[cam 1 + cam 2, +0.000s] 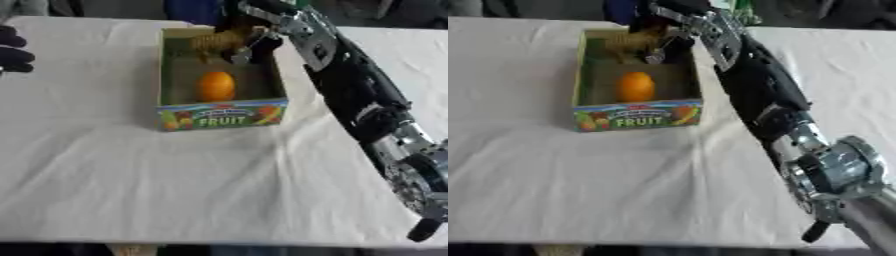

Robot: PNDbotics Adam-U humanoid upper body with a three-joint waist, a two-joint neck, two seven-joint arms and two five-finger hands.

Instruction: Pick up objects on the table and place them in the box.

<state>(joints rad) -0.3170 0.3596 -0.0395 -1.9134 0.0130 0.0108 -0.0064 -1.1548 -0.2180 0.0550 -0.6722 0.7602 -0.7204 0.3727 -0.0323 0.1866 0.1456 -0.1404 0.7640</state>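
Note:
A cardboard fruit box with a colourful "FRUIT" front stands at the table's far middle. An orange fruit lies inside it. At the box's far end a tan, bumpy object hangs just over the inside, and my right hand is curled on it from the right. The right arm runs along the box's right side. My left hand shows as a dark shape at the left edge, well away from the box.
A white cloth covers the table, with wide bare room in front of and left of the box. The table's near edge runs along the bottom. Dark shapes stand beyond the far edge.

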